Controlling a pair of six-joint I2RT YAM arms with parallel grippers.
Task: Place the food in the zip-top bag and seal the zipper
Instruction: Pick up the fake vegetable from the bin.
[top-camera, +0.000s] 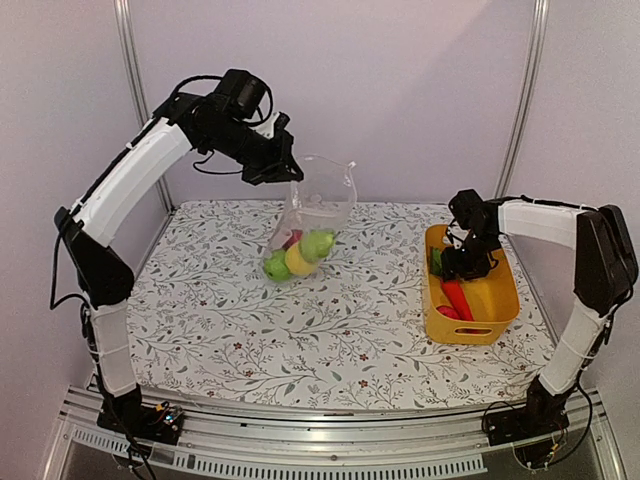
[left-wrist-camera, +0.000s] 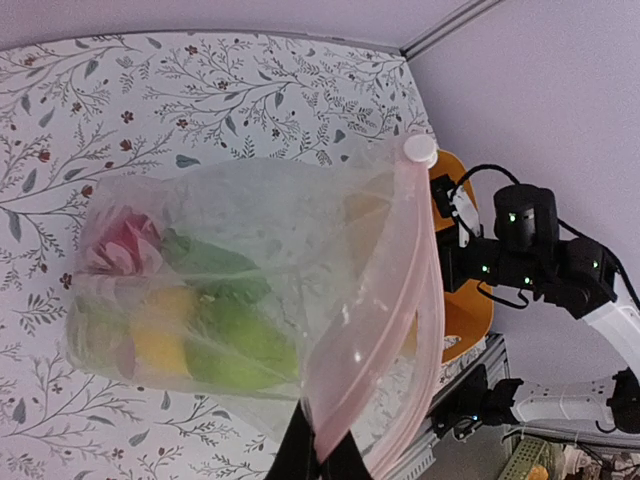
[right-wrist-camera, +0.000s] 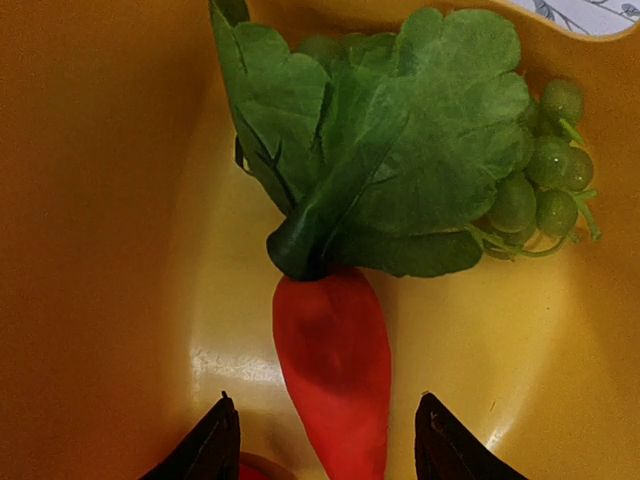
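Observation:
The clear zip-top bag (top-camera: 322, 205) hangs above the table's far middle. My left gripper (top-camera: 285, 172) is shut on its mouth edge. In the left wrist view the pinkish zipper (left-wrist-camera: 400, 330) runs up from my left gripper (left-wrist-camera: 322, 462) to a white slider (left-wrist-camera: 420, 150). Red, yellow and green food (top-camera: 298, 258) lies in the bag's bottom. My right gripper (right-wrist-camera: 330, 445) reaches down into the yellow basket (top-camera: 495, 300), open, one finger on each side of the orange-red carrot (right-wrist-camera: 335, 370) with a gap on both sides. A green grape bunch (right-wrist-camera: 545, 180) lies beside the carrot's leaves (right-wrist-camera: 390, 170).
The basket stands at the table's right edge, and its walls (right-wrist-camera: 90, 250) close in around my right gripper. A small red piece (right-wrist-camera: 250, 470) peeks out by the left finger. Metal frame posts (top-camera: 130, 60) rise at the back corners.

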